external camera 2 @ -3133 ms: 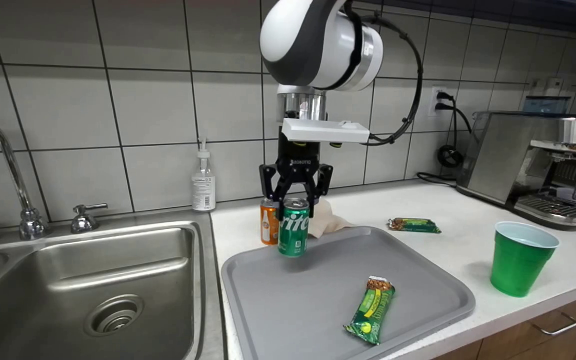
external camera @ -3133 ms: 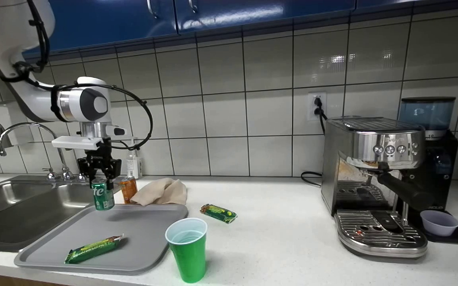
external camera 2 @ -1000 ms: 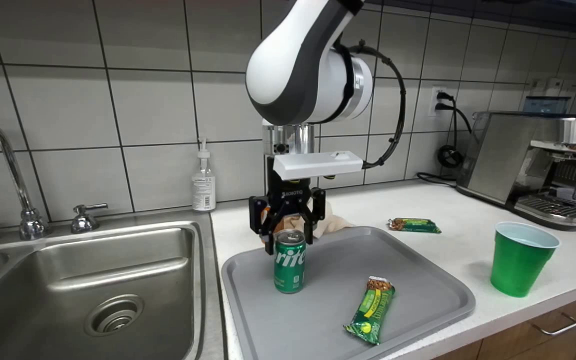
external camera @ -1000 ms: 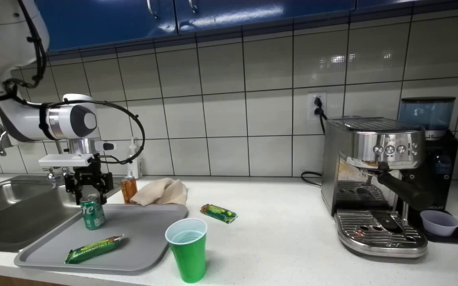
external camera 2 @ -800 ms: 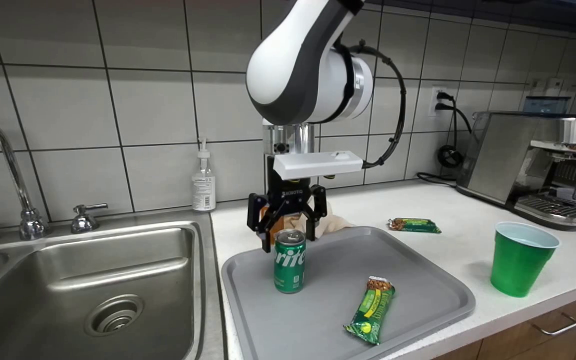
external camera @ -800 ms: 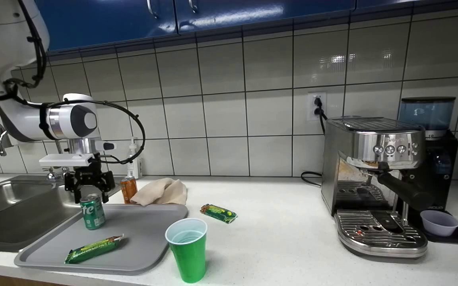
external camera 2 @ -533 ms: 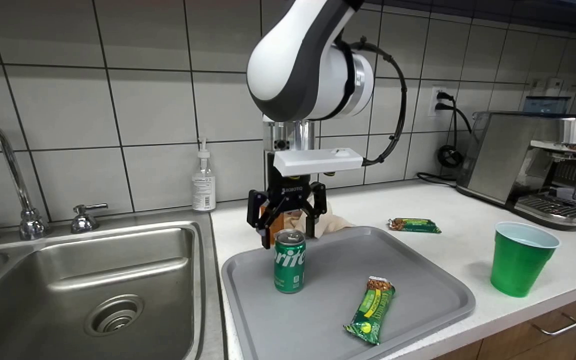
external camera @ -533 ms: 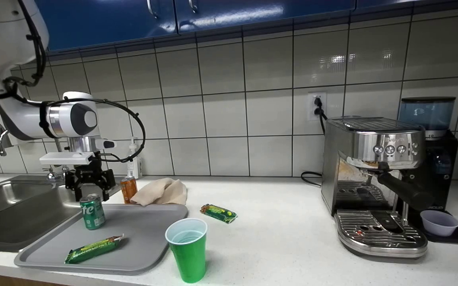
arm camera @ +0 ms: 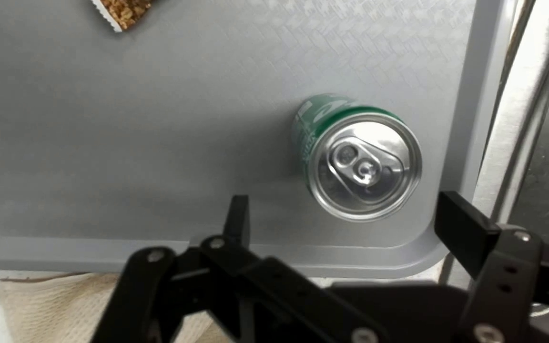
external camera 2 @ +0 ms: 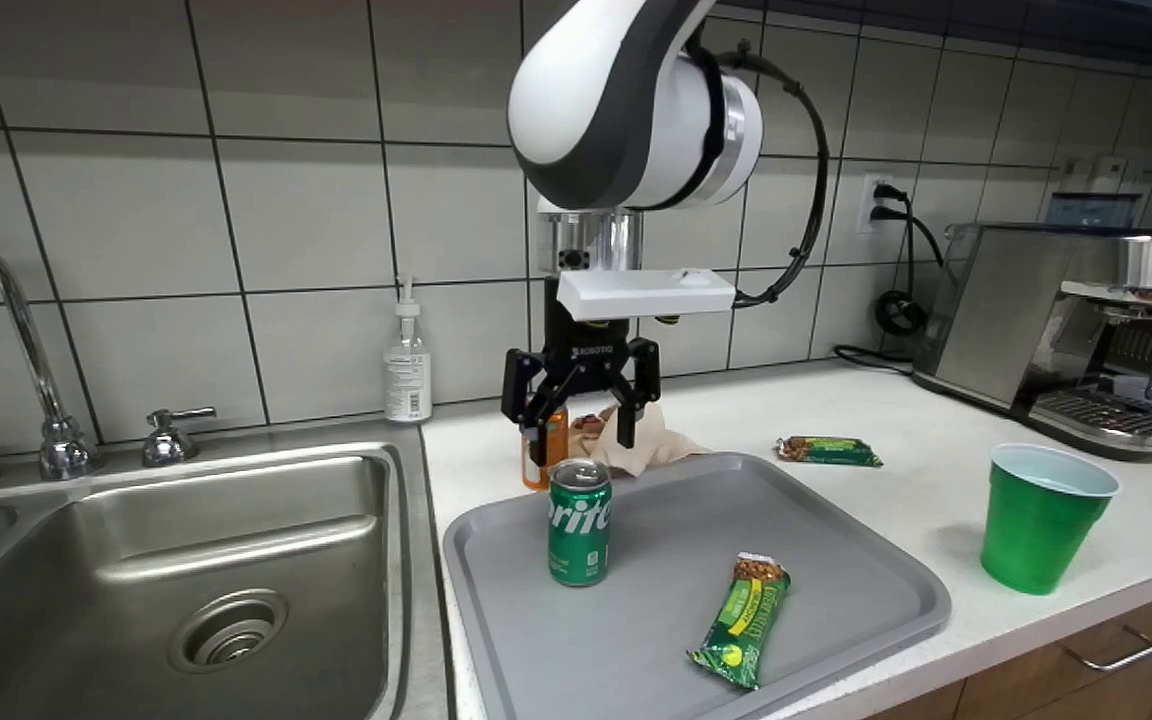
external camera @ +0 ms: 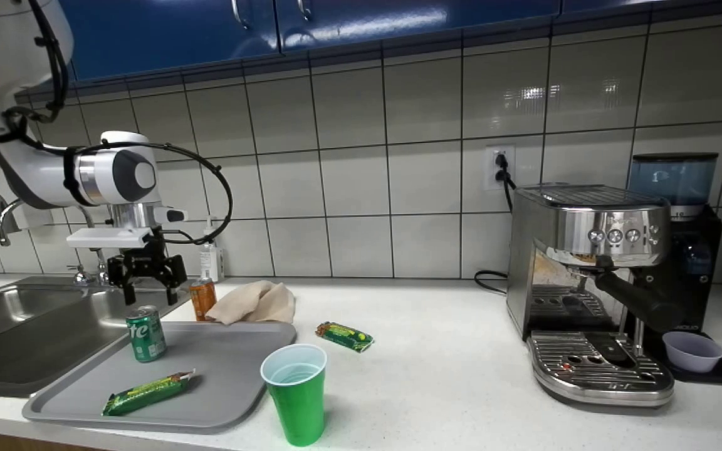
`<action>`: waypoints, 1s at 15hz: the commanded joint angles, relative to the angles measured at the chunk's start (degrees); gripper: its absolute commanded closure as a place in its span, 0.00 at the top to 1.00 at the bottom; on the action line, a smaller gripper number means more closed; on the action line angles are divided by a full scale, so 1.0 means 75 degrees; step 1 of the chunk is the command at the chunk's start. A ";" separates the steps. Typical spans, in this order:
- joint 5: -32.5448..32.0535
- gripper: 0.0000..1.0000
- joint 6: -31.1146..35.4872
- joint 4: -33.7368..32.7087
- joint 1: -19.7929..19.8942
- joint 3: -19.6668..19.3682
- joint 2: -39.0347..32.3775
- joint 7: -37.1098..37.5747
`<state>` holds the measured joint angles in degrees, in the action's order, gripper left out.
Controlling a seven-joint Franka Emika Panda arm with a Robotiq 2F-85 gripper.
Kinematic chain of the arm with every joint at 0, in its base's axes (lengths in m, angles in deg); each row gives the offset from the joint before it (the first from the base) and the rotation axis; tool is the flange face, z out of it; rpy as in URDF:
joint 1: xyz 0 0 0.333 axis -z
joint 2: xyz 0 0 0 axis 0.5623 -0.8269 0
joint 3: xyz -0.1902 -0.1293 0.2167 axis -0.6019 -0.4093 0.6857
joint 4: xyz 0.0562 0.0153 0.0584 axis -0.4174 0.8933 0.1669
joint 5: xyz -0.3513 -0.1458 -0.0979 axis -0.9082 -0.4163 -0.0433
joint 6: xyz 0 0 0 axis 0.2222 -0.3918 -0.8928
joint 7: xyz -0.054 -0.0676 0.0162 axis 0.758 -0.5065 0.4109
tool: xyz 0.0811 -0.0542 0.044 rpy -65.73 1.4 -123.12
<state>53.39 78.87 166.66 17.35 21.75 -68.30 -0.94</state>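
A green Sprite can (external camera: pixel 146 338) stands upright near the back corner of the grey tray (external camera 2: pixel 696 535), on the sink side. Just above it in both exterior views hangs my gripper (external camera 2: pixel 582 450), its fingers spread wide and nothing between them. Looking down in the wrist view, I see the can's lid (arm camera: pixel 365 166) between and ahead of the two fingertips, clear of both. A green-wrapped granola bar (external camera 2: pixel 742 620) lies on the tray nearer the front. Behind the gripper are an orange can (external camera: pixel 202 299), partly covered in an exterior view, and a beige cloth (external camera: pixel 257 300).
The steel sink (external camera 2: pixel 236 520) adjoins the tray, with a faucet (external camera 2: pixel 11 300) and soap bottle (external camera 2: pixel 407 365) behind. On the counter are a green cup (external camera: pixel 298 394) and another wrapped bar (external camera: pixel 344 336). An espresso machine (external camera: pixel 593 263) stands farther along.
The can, earlier gripped above the tray, came down onto it. The jaws then opened and the gripper rose straight up off the can, which stayed in place.
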 commanded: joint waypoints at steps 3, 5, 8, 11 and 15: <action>0.0142 1.00 0.0033 0.0360 0.0321 0.0020 0.0608 -0.0160; 0.0163 1.00 0.0043 0.0415 0.0409 -0.0004 0.0698 -0.0163; 0.0162 1.00 0.0039 0.0467 0.0544 -0.0075 0.0755 -0.0126; 0.0143 1.00 0.0041 0.0481 0.0664 -0.0197 0.0753 -0.0072; 0.0158 1.00 0.0025 0.0492 0.0838 -0.0364 0.0713 -0.0033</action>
<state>53.74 78.87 168.74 22.38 19.35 -64.67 -1.00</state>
